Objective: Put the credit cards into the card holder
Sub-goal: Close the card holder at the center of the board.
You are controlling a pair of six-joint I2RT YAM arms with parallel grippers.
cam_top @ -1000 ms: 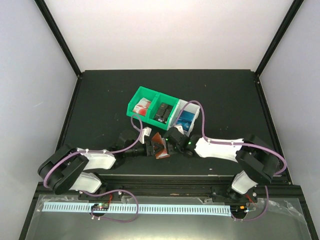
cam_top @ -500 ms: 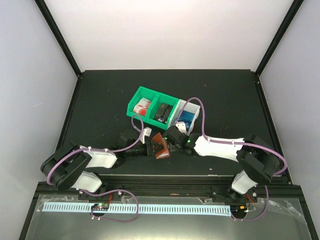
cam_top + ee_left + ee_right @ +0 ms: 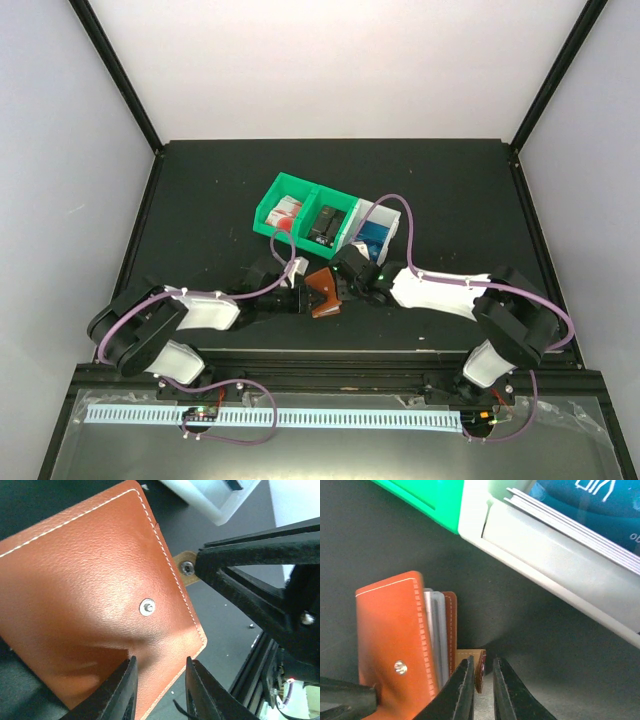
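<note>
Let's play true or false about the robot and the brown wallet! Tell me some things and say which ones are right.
1. The reddish-brown leather wallet lies inside the green plastic bin. False: it is outside the bins, between the two claws.
2. The right claw pinches the wallet's small snap tab. True.
3. The white plastic bin holds blue cards. True.
4. The left claw is far from the wallet. False: its fingers are open right at the wallet.
5. The wallet is folded shut, with the tab snapped down. False: the tab sticks out loose, and clear pockets show between the covers.
</note>
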